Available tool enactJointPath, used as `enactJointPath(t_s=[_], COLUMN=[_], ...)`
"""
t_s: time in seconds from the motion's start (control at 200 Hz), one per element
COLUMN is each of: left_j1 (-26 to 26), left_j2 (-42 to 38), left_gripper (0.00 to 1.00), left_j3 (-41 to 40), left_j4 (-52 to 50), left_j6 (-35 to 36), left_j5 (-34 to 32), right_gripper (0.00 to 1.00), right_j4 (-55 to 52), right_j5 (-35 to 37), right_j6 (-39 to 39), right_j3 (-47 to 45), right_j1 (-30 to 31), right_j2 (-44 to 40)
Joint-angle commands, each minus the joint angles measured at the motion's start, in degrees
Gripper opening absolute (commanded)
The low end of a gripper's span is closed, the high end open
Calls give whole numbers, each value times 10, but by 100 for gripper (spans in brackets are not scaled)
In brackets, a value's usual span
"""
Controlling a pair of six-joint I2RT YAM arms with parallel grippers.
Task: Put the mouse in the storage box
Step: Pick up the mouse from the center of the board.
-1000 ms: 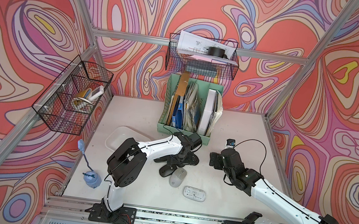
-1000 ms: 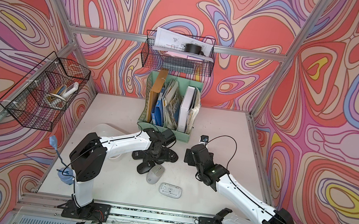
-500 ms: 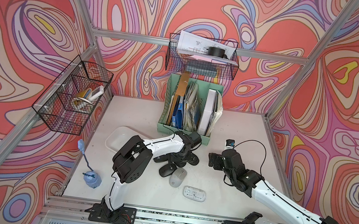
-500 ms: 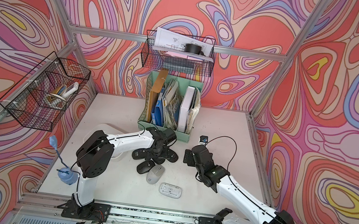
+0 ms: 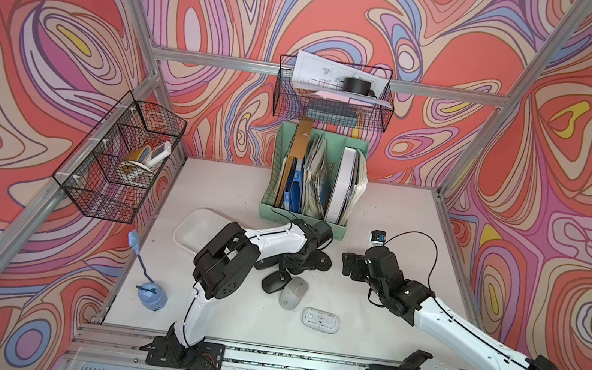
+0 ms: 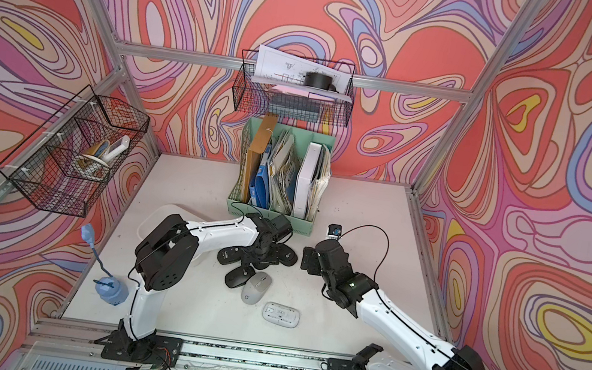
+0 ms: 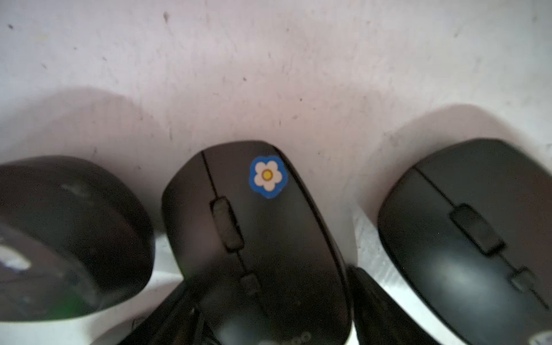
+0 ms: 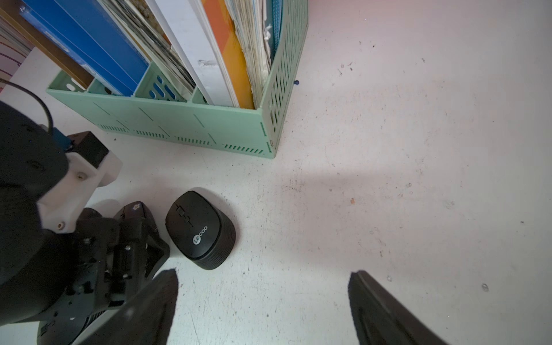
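Between left tool (image 7: 268,277) jaws: flower-sticker mouse (image 7: 254,215)

Down on worktop (image 5: 382,206), jaws close beside mouse flanks; cannot tell whether gripped. Flanked by black mice (image 7: 466,239). Farther out, right tool (image 8: 263,274) spread wide, empty. White storage box (image 5: 193,230) well apart, partly behind left arm (image 5: 271,235).

White table (image 5: 392,215): storage box (image 5: 197,231), green file organizer (image 8: 185,122), scattered mice (image 5: 293,292), blue cup (image 5: 153,296)

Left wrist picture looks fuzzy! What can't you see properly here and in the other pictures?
The box: partly hidden behind the left arm in both top views.
The flower mouse: back end cut off by the left wrist view's edge; whether the fingers touch it is unclear.
A neighbouring mouse: blurred in that view.
The white gadget: markings too small in both top views.
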Motion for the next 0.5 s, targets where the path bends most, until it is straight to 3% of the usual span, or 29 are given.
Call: enactJointPath(t_s=[0.0,0.17,0.366,0.496], left_j1=[5,5,5,-2], left_j2=[14,15,6,-20], left_gripper=[80,78,61,54], left_j3=[11,11,3,-10], left_j4=[-10,-11,0,4], left_j6=[22,32,50,67], left_j5=[-30,-45,-55,-71], right_gripper=[91,91,91,91], right_j4=[5,9,11,11], right_j5=[-4,-6,-9,-9], right_j6=[-1,-5,-4,-2], right_j3=[3,4,4,3], right_j1=[-3,-3,-3,-3], right_j2=[4,4,3,4])
